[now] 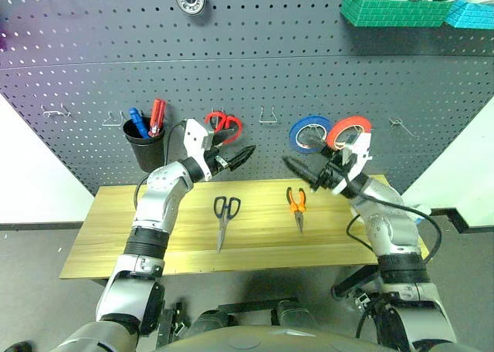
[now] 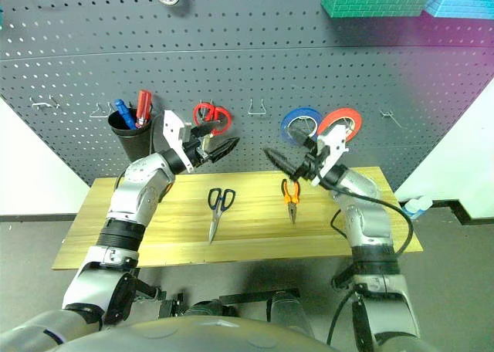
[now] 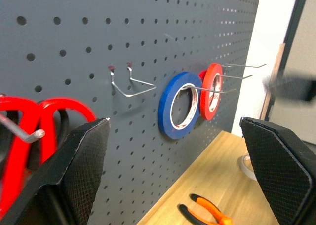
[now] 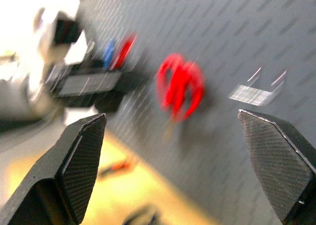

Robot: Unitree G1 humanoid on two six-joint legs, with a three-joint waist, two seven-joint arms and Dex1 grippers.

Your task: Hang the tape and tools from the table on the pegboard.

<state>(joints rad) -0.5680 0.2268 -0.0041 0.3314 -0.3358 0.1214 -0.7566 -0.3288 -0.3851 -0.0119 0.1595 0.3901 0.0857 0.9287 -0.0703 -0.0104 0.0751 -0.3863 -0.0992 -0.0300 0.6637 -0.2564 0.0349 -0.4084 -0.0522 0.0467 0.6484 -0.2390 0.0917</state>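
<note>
Screwdrivers [image 1: 147,122] in black cup [image 1: 146,152]

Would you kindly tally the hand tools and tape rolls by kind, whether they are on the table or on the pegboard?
Scissors: 2, black-handled scissors on the table, red-handled scissors on the pegboard
Pliers: 1, orange-handled pliers on the table
Screwdrivers: 2, blue screwdriver and red screwdriver in the black cup
Tape rolls: 3, blue roll, orange-red roll, whitish roll
Total: 8
</note>
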